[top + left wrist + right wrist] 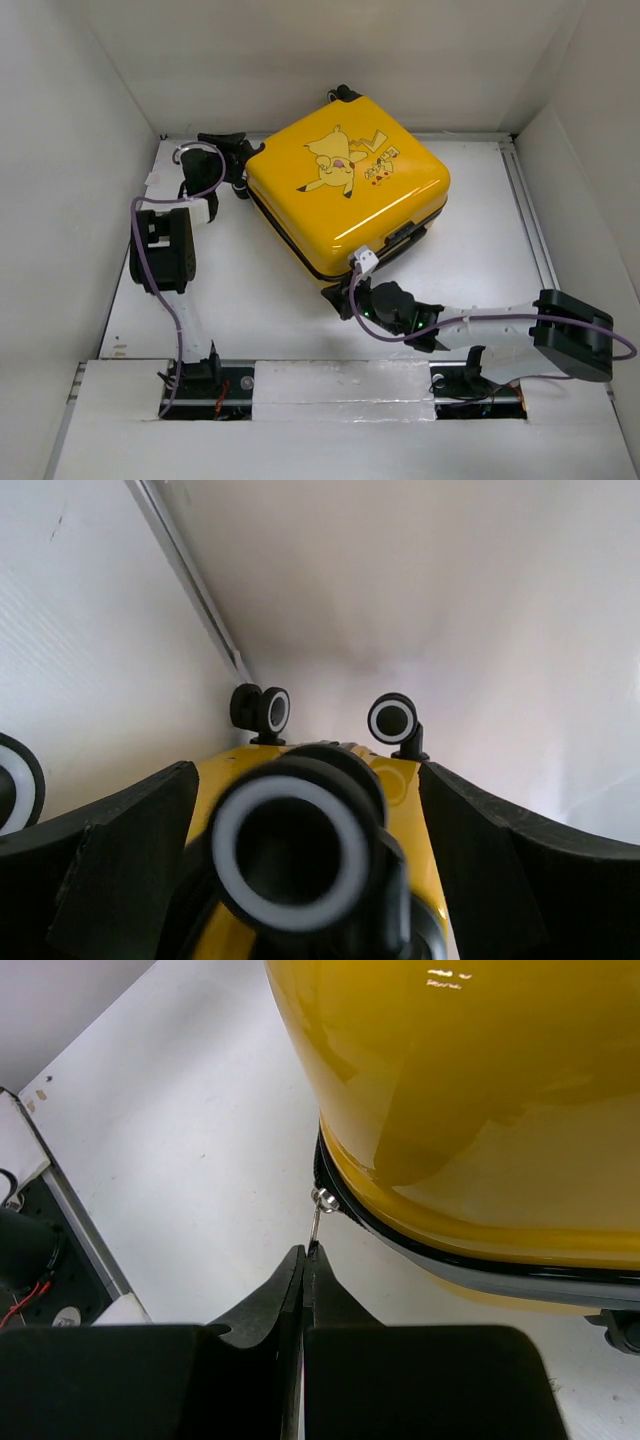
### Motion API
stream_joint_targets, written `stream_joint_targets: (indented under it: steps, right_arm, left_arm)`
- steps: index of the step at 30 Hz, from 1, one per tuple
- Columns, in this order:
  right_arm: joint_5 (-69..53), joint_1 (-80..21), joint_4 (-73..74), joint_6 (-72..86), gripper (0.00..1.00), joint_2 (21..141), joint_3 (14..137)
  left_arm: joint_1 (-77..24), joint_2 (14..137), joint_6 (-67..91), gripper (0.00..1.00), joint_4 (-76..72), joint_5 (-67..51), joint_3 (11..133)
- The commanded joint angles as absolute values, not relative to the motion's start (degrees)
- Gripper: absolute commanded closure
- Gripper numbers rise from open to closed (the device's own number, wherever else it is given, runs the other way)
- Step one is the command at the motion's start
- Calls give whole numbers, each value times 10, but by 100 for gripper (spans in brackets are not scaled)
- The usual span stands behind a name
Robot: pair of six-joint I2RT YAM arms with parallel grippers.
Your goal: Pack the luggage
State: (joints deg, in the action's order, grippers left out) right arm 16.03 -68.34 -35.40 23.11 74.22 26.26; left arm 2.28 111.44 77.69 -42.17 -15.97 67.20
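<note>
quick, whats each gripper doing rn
left gripper: open, straddling a wheel, not gripping it.
right gripper: closed on the zipper pull.

- Top view: overhead from behind, facing down at the bench [250,320].
- Wrist views: close on the luggage [345,215] (left at wheels [290,852], right at zipper pull [316,1215]); all share it.
</note>
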Motion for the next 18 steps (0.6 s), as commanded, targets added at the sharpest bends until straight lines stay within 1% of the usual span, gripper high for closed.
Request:
stream_joint_targets:
  steps: [1, 2, 4, 5, 6, 9, 10, 13, 16, 17, 18]
  right_arm:
    - [46, -721, -362, 244, 100, 744, 283]
    - [46, -721, -362, 244, 100, 744, 283]
    - [51, -721, -362, 244, 100, 744, 283]
    - [51, -721, -362, 244, 100, 744, 283]
    - [51, -721, -362, 244, 100, 744, 283]
    - [57, -721, -362, 250, 100, 738, 283]
    - [63, -721, -362, 250, 100, 738, 283]
    - [63, -721, -357, 250, 100, 738, 289]
    - [53, -695, -345, 255, 100, 721, 294]
    - [47, -685, -345, 255, 100, 712, 294]
    - [29, -658, -345, 255, 100, 702, 294]
  left_arm:
    - [23, 1135, 851, 14, -499, -184, 695]
    - [23, 1142, 861, 23, -528, -190, 695]
    - [23, 1150, 880, 28, -554, -190, 689]
    - [23, 1157, 885, 33, -572, -190, 689]
    - [23, 1157, 892, 47, -572, -190, 689]
    - [23, 1157, 892, 77, -584, -184, 689]
    - [23, 1151, 892, 100, -584, -184, 689]
    - [23, 1135, 878, 100, -618, -171, 668]
    - [23, 1085, 846, 100, -673, -156, 592]
    - [23, 1045, 835, 100, -685, -147, 532]
    - [23, 1022, 811, 100, -686, -126, 500]
